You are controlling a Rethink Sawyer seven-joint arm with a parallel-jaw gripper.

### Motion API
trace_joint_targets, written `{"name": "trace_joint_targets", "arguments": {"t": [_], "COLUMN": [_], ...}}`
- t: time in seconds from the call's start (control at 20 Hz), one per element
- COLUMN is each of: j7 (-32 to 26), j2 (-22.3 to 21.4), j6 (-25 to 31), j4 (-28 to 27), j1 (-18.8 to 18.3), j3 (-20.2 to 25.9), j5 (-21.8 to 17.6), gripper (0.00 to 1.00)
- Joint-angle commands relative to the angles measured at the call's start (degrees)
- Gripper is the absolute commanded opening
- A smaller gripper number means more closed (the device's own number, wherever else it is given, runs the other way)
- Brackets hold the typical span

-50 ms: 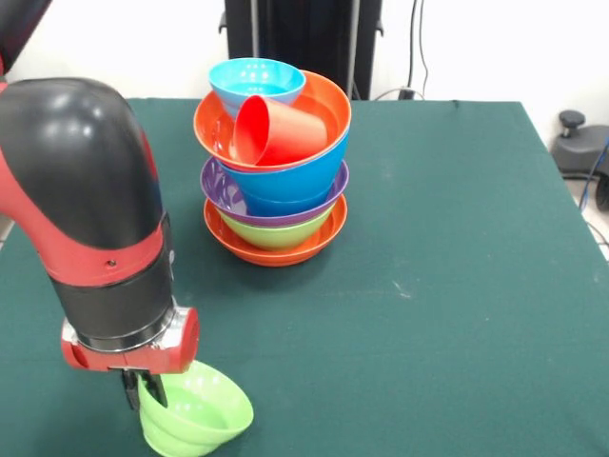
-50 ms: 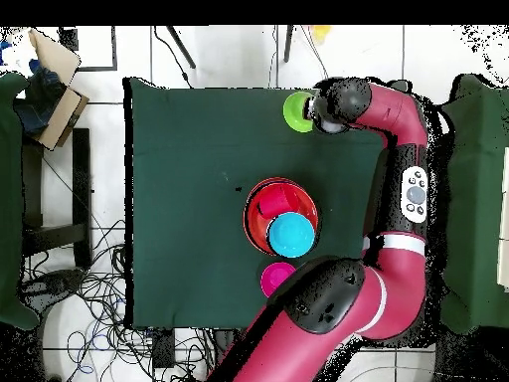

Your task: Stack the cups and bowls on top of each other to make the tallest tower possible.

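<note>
Green table [image 1: 457, 286]: 1 tower [image 1: 276, 181], gripper [image 1: 143, 388] clasping green bowl [image 1: 195, 414].

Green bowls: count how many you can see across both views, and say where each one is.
2. One green bowl sits nested low in the tower, above the orange base bowl. The other green bowl is at the gripper, tilted, near the table edge. More may be hidden inside.

The green bowl [image 1: 195, 414] runs off the front view's bottom edge, the jaws visible at its rim.
</note>
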Motion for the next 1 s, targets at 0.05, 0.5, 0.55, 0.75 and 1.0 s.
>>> {"name": "trace_joint_targets", "arguments": {"t": [0.05,0.5,0.55,0.75,1.0], "j7": [-10.94,-7.6,-6.66,-2.99,-1.0], "j2": [2.66,-4.0,-6.19,-17.08,-30.34], "j6": [0.39,0.3,-1.0,-8.08,-12.52], "j4": [0.35,9.61,13.48,31.84,49.99], "j1": [1.39,0.52,-0.07,-3.57,-8.02], "j3": [-1.57,-4.46,-5.17,-7.14,-7.66], "j5": [-3.74,-1.11,-0.5,1.89,3.66], "gripper": [0.0,0.0,0.0,0.0,0.0]}}
